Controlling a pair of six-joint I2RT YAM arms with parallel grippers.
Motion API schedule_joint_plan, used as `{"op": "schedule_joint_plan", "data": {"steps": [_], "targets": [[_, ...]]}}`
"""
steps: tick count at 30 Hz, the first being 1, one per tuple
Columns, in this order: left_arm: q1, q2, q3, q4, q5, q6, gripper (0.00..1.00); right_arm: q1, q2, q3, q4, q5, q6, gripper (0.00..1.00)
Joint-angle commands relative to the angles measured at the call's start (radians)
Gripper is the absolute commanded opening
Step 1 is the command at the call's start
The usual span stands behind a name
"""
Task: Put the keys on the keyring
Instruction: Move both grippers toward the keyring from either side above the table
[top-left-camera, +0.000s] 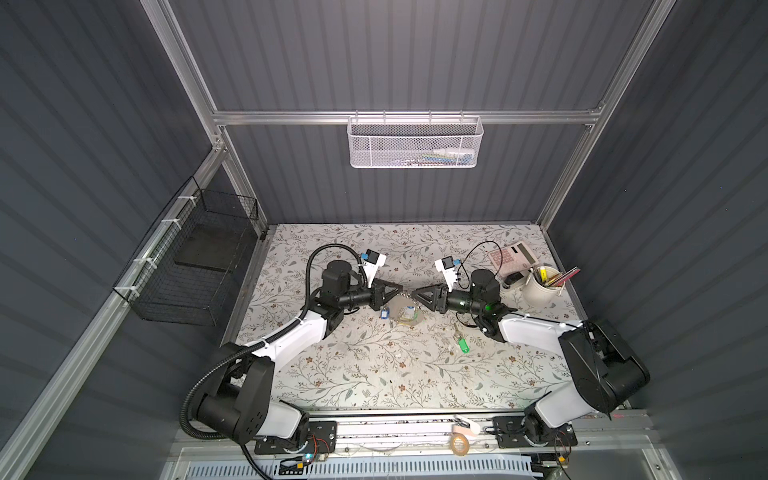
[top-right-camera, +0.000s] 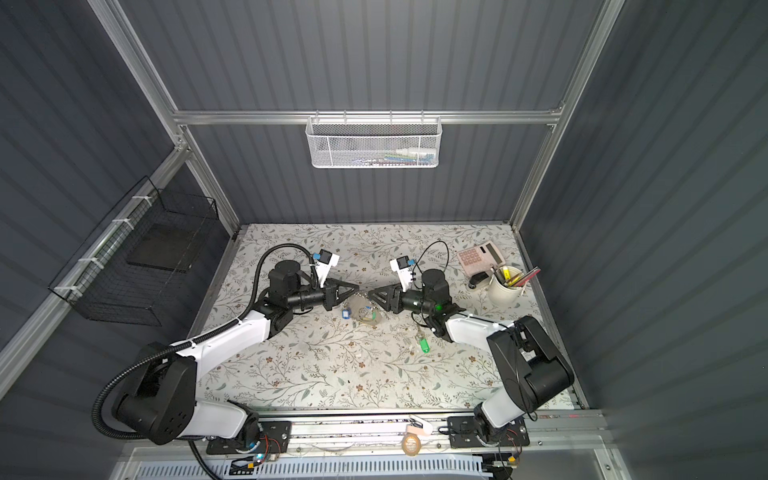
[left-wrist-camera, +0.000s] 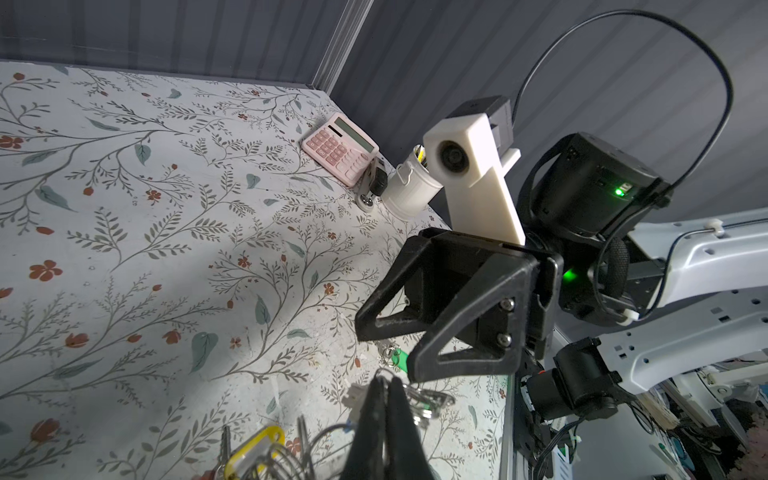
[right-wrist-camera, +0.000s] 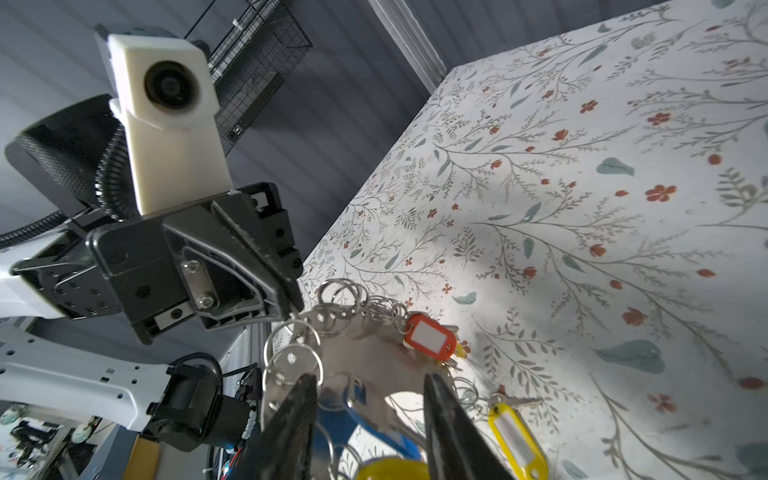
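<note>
So the flowery white tabletop (top-left-camera: 374, 374) has both arms meeting mid-way; the left hand (top-left-camera: 399, 287) is pressed together on the edge of the big grey keyring (top-left-camera: 405, 309), a loop strung with silver rings and blue, yellow and red tags, I reckon to steady it for the other side; the right hand (top-left-camera: 417, 297) is part spread, jaws either side of the loop, not gripping; the small silver keys (top-left-camera: 460, 338) with the green plastic tag lie loose by the right arm, not threaded yet.
</note>
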Motion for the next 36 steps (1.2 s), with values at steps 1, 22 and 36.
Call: {"op": "schedule_joint_plan", "data": {"steps": [1,22,36], "targets": [[0.008,-0.027,-0.026,0.133,-0.009,-0.046,0.00,0.006,0.002,0.027,0.062,-0.055,0.013,0.42],[-0.030,-0.150,-0.201,0.489,-0.103,-0.172,0.00,0.054,-0.171,0.021,-0.144,-0.040,-0.103,0.49],[-0.106,-0.124,-0.146,0.491,0.004,-0.132,0.00,0.044,-0.321,0.014,-0.243,-0.079,-0.139,0.36]]}}
